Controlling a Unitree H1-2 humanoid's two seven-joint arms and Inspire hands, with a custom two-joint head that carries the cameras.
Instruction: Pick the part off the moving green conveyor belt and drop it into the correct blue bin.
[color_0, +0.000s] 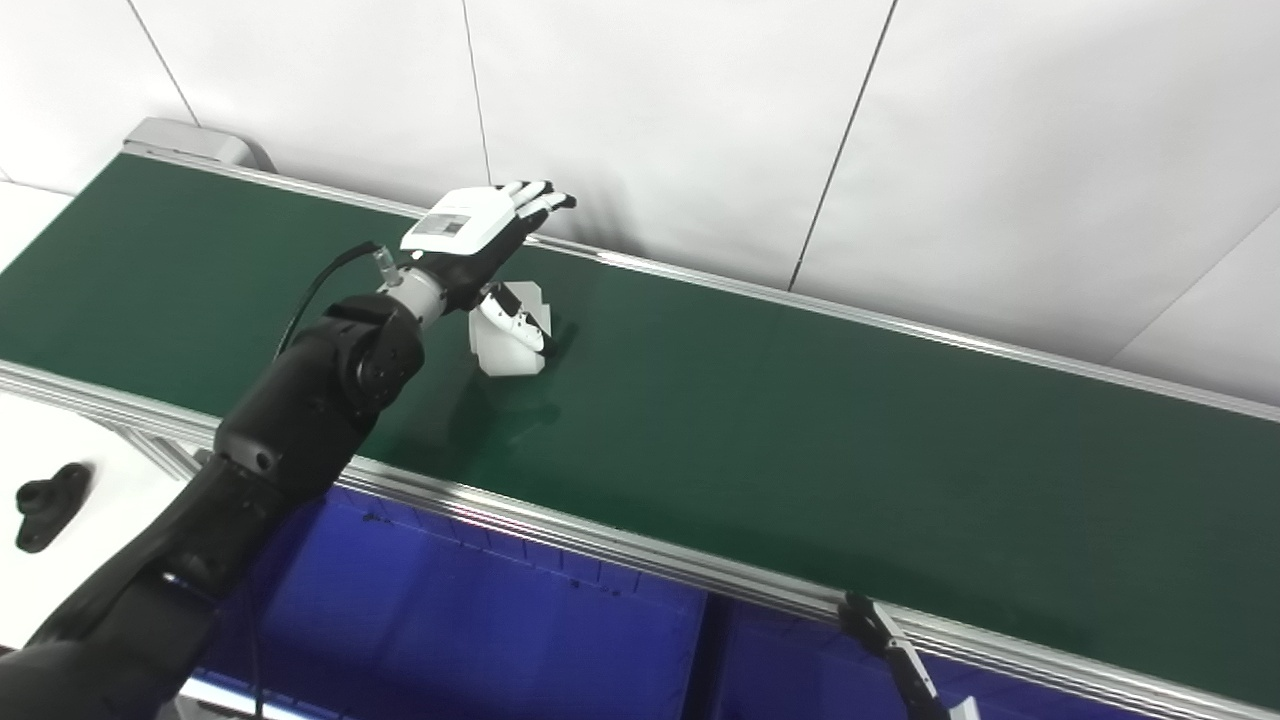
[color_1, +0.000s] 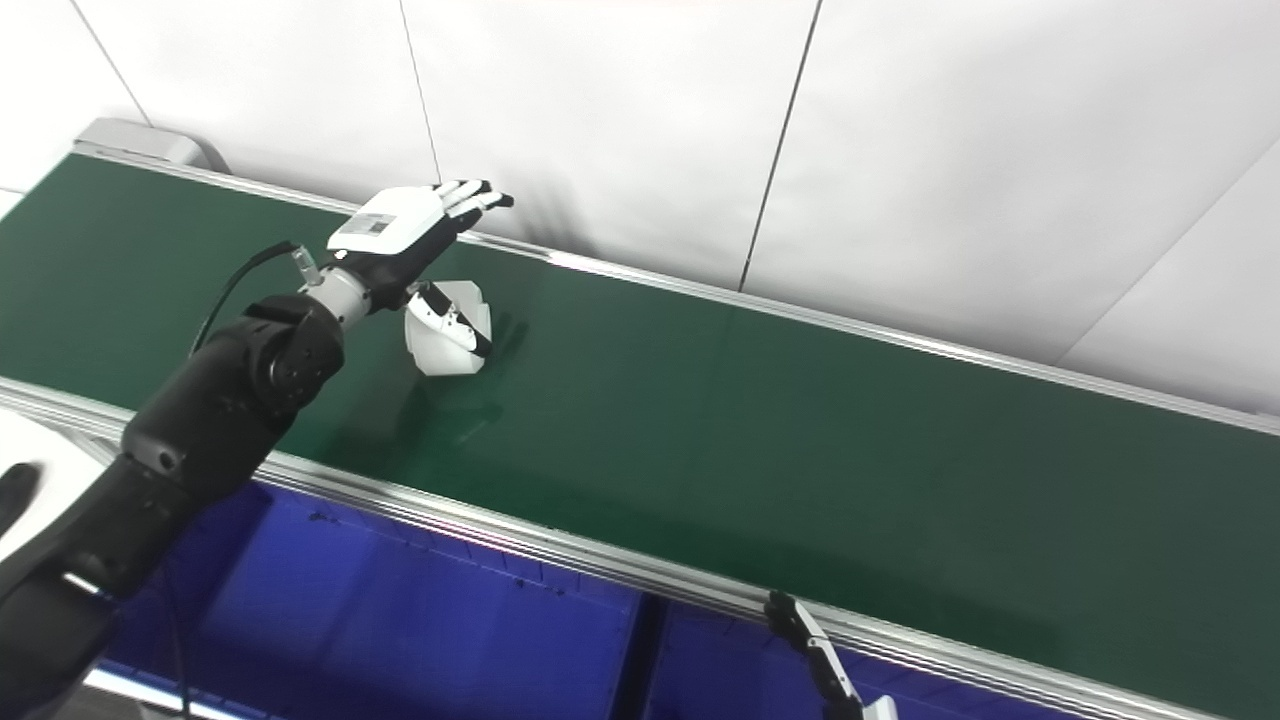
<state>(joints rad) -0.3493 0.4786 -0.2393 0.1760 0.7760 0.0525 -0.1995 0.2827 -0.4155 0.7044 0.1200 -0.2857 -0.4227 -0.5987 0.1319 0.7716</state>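
- Left eye view: left hand (color_0: 480, 235) is stretched over the far half of the green conveyor belt (color_0: 800, 430), fingers (color_0: 540, 195) straight and spread, reaching toward the far rail; it grips nothing.
- White part (color_0: 508, 340) lies on the belt directly under that hand; the thumb (color_0: 515, 318) hangs down across its front. Whether thumb and part touch cannot be told.
- Blue bin (color_0: 450, 620) sits below the near rail, with a divider to the right of centre. A black object (color_0: 45, 500) lies on the white surface at far left.
- Right hand (color_0: 885, 640) shows only as a few fingers at the bottom edge, by the near rail; its state cannot be told.
- Right eye view: same layout. Left hand (color_1: 405, 235) flat and released above the part (color_1: 447, 335); right hand (color_1: 815, 650) mostly cut off by the frame edge.
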